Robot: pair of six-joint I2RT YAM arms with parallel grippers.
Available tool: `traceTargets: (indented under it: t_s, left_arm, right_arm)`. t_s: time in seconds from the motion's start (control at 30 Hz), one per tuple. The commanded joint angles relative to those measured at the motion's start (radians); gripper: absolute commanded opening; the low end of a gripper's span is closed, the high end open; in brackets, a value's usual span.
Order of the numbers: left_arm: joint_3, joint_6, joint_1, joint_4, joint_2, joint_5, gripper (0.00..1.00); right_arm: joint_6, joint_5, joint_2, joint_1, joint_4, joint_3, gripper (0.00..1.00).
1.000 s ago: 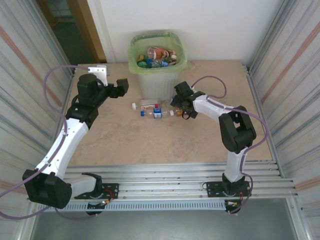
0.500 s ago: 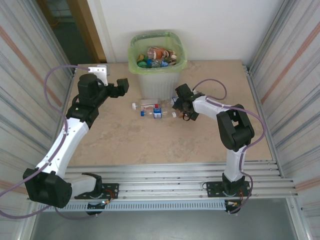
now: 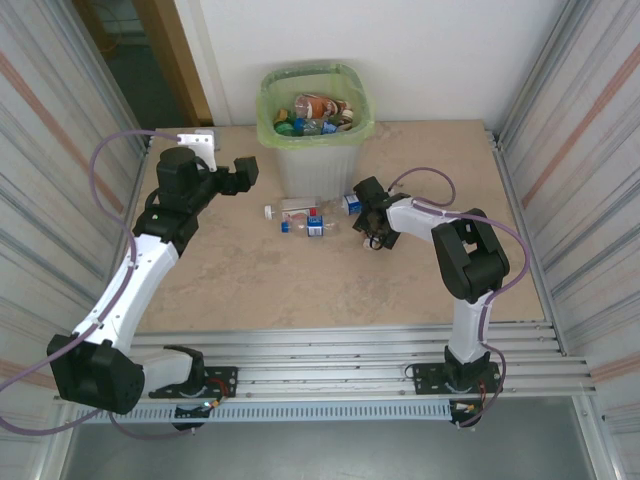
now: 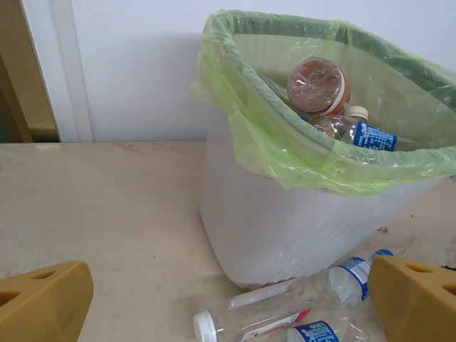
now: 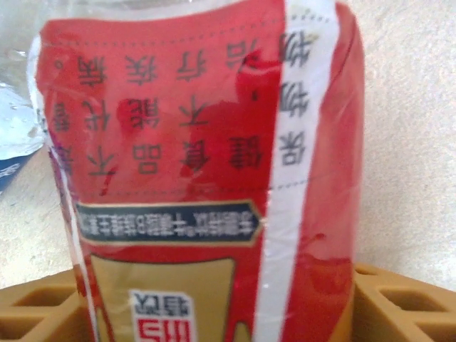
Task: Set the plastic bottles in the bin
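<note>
The left gripper (image 4: 231, 303) stands wide open, its tan fingers (image 4: 43, 303) at either lower corner. Straight ahead of the jaws and a little toward the right finger stands the bin (image 4: 285, 221), lined with a light green bag (image 4: 285, 142). A brown bottle (image 4: 318, 87) and a blue-labelled bottle (image 4: 367, 134) lie inside it. Between the jaws, at the bin's foot, clear crushed bottles (image 4: 285, 317) lie on the beige table (image 4: 107, 206). One has a white cap (image 4: 203, 325), and another, just beside the right finger, has a blue label.
</note>
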Motion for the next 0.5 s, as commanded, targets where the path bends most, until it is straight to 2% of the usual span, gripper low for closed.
traceTargets:
  t_s: [0.0, 0.27, 0.47]
  left_arm:
    - [-0.008, -0.02, 0.007, 0.014, -0.002, 0.003, 0.99]
    - [0.015, -0.057, 0.008, -0.016, -0.008, 0.013, 0.99]
    - [0.03, -0.092, 0.008, -0.017, -0.014, 0.08, 0.99]
  right_arm:
    - [0.005, -0.007, -0.002, 0.0, -0.018, -0.03, 0.64]
    - [-0.06, 0.087, -0.12, 0.044, -0.022, -0.087, 0.48]
    - [-0.153, 0.213, -0.298, 0.121, 0.03, -0.144, 0.44]
